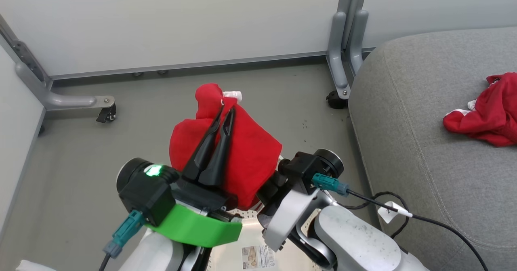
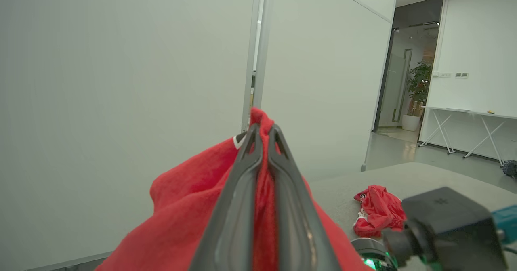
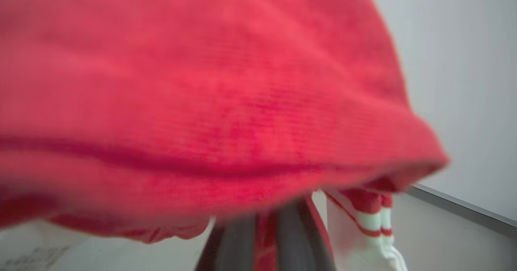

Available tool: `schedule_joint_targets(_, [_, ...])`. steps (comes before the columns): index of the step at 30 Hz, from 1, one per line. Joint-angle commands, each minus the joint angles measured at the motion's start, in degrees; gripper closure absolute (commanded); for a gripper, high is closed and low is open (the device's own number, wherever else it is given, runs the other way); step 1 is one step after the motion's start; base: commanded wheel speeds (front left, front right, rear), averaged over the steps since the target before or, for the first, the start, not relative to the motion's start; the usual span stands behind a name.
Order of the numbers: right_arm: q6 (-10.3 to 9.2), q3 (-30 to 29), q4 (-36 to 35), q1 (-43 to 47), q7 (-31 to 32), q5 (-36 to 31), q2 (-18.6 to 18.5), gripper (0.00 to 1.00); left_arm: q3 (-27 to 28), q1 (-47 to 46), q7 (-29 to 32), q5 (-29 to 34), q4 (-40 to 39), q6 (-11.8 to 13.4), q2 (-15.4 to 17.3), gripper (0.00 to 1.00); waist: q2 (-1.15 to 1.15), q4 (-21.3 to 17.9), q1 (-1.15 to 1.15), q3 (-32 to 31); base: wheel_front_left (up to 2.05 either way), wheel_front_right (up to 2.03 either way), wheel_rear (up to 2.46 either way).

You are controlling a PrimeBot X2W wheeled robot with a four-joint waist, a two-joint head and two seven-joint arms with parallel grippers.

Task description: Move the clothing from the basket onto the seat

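Jaws of left gripper [image 1: 227, 111] clamped on top fold of red garment [image 1: 242, 150], held clear above basket [image 1: 250, 230] | right gripper [image 3: 266, 238] jaws, blurred, seemingly pinching its lower edge to stop it trailing | second garment [image 1: 488, 113] already on seat [image 1: 424, 141]

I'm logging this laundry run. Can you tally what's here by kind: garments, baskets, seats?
Garments: 2 (held garment, lying garment on the seat)
Basket: 1
Seat: 1
Total: 4
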Motion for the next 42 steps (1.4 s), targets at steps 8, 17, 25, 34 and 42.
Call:
schedule_joint_targets(8, [0.0,-0.17,0.7,-1.64,-0.85,1.12,-0.57,1.0,0.56,0.13,0.23,0.86,-0.24,1.07,0.53,0.0,0.0,-0.18,0.0,0.15,0.0,0.0,0.0])
schedule_joint_targets(17, [0.0,-2.27,1.58,-2.21,-1.57,0.33,-1.8,1.0,1.18,4.06,1.23,2.33,-1.06,1.62,5.17,0.0,0.0,-0.26,0.0,0.26,0.0,0.0,0.0])
schedule_joint_targets(25, [0.0,-3.24,2.6,-1.83,-1.8,-0.35,-2.64,1.0,-2.61,8.84,5.17,3.08,0.53,0.76,8.42,0.0,0.0,0.29,0.0,0.39,0.0,0.0,0.0])
schedule_joint_targets(34, [0.0,-3.68,2.95,-0.89,-1.74,-0.86,-3.02,1.0,-5.13,11.15,6.69,2.92,2.75,0.68,8.72,0.0,0.0,0.0,0.0,1.0,0.0,0.0,0.0])
schedule_joint_targets(42, [0.0,-4.15,3.13,-1.43,-1.61,-0.89,-3.34,1.0,-5.79,9.64,7.17,3.3,3.74,0.27,8.97,0.0,0.0,-1.96,0.0,2.15,0.0,0.0,0.0])
